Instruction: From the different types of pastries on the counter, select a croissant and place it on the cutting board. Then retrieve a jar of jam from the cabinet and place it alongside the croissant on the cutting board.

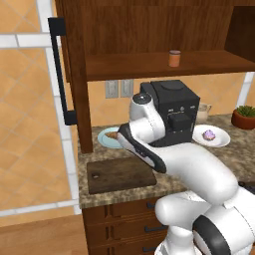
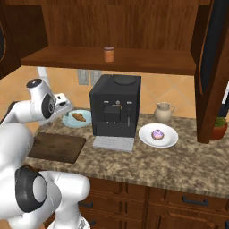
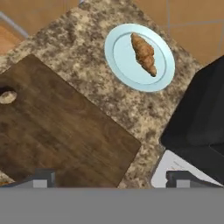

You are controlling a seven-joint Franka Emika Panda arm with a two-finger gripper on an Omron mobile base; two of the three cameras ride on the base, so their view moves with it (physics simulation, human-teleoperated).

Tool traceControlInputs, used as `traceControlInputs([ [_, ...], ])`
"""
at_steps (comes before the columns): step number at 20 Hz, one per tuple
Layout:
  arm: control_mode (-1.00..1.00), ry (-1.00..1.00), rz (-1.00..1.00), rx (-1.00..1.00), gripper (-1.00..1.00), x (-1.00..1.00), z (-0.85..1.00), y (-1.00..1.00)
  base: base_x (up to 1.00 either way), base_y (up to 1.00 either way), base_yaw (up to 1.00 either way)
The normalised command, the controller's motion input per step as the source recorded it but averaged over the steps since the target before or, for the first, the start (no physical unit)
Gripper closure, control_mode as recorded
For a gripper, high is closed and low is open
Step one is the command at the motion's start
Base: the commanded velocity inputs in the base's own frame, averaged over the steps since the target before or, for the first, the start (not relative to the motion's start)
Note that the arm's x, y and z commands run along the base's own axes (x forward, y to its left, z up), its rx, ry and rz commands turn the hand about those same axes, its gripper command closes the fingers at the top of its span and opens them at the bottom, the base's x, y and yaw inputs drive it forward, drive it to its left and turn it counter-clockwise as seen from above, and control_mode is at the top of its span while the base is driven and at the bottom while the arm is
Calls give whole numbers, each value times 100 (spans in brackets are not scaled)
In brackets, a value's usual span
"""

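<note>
- Hand view: golden-brown croissant [image 3: 143, 54], flaky with tapered ends, lying on a light blue plate [image 3: 120, 59] just beyond the board [image 3: 61, 131].
- Jar [image 1: 174, 58] upright on the cabinet shelf [image 1: 149, 64].
- Gripper [image 3: 111, 178] hovering over the counter [image 3: 78, 43] between board and plate, empty, jaws spread wide.

The croissant [image 3: 144, 54] is small, golden-brown and flaky, with tapered ends. It lies flat on a round light blue plate, on the counter [image 2: 188, 161] behind the cutting board [image 2: 56, 147], near the left side.

The cutting board is a dark brown wooden rectangle with a small hole near the middle of one short edge. It lies flat at the front left of the speckled counter.

The jar of jam [image 2: 109, 54] is orange-red with a darker lid. It stands upright on the shelf of the open cabinet [image 1: 149, 30], above the counter.

The frosted pastry [image 2: 157, 134] sits on a white plate further right.
</note>
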Motion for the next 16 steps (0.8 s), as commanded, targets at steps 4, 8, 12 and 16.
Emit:
traceControlInputs([
  [4,-100,0,54,2,-100,100,-19,0,0,0,0],
  [8,-100,18,19,-14,-100,92,-35,15,0,0,0],
  [12,-100,36,5,-23,-100,95,-57,33,0,0,0],
  [16,-100,3,0,0,-100,14,0,6,0,0,0],
])
